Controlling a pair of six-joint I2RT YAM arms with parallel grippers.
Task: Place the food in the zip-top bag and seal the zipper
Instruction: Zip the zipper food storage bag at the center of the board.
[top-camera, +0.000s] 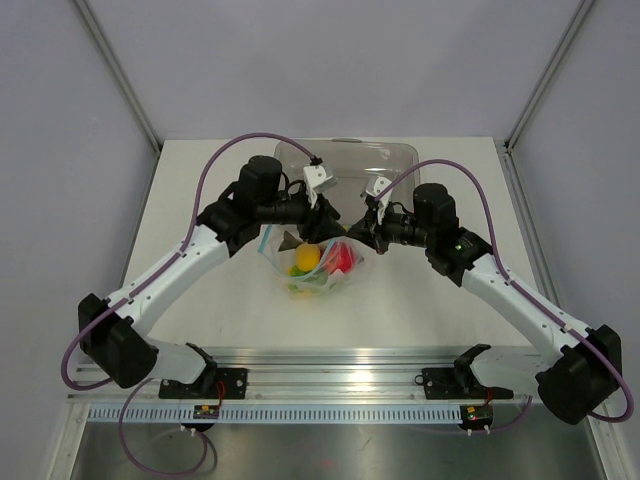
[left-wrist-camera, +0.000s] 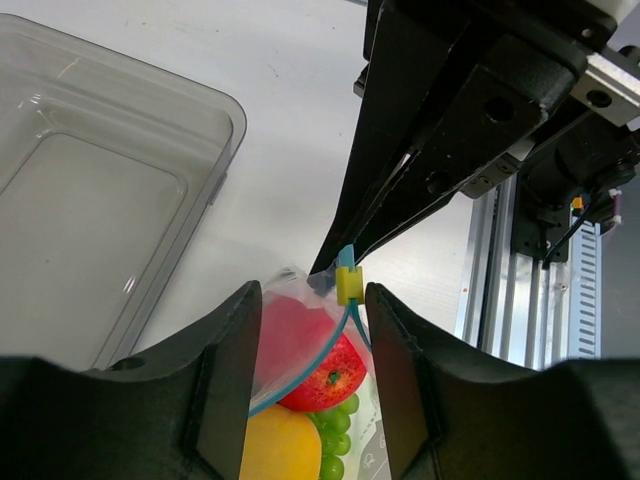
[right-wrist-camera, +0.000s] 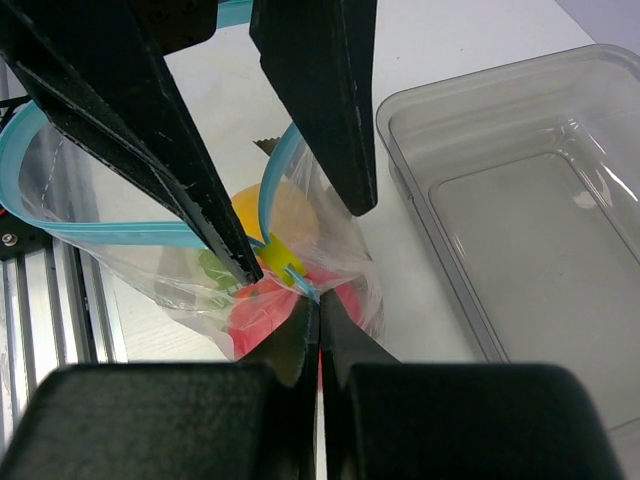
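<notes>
The clear zip-top bag (top-camera: 322, 268) lies mid-table, its teal zipper (left-wrist-camera: 318, 355) partly open, with a yellow slider (left-wrist-camera: 347, 286) on it. Inside are a red fruit (left-wrist-camera: 328, 378), a yellow fruit (left-wrist-camera: 282, 445) and green grapes (left-wrist-camera: 338, 438); I cannot make out the fish. My left gripper (top-camera: 316, 226) is open, its fingers (left-wrist-camera: 225, 380) straddling the bag's mouth with the slider between them. My right gripper (top-camera: 366, 236) is shut on the zipper's end, just beyond the slider (right-wrist-camera: 276, 256), and holds that corner up. The bag also shows in the right wrist view (right-wrist-camera: 150, 270).
An empty rigid clear tray (top-camera: 400, 152) stands at the back of the table, just behind both grippers; it also shows in the left wrist view (left-wrist-camera: 215, 190) and the right wrist view (right-wrist-camera: 440, 250). An aluminium rail (top-camera: 330, 375) runs along the near edge.
</notes>
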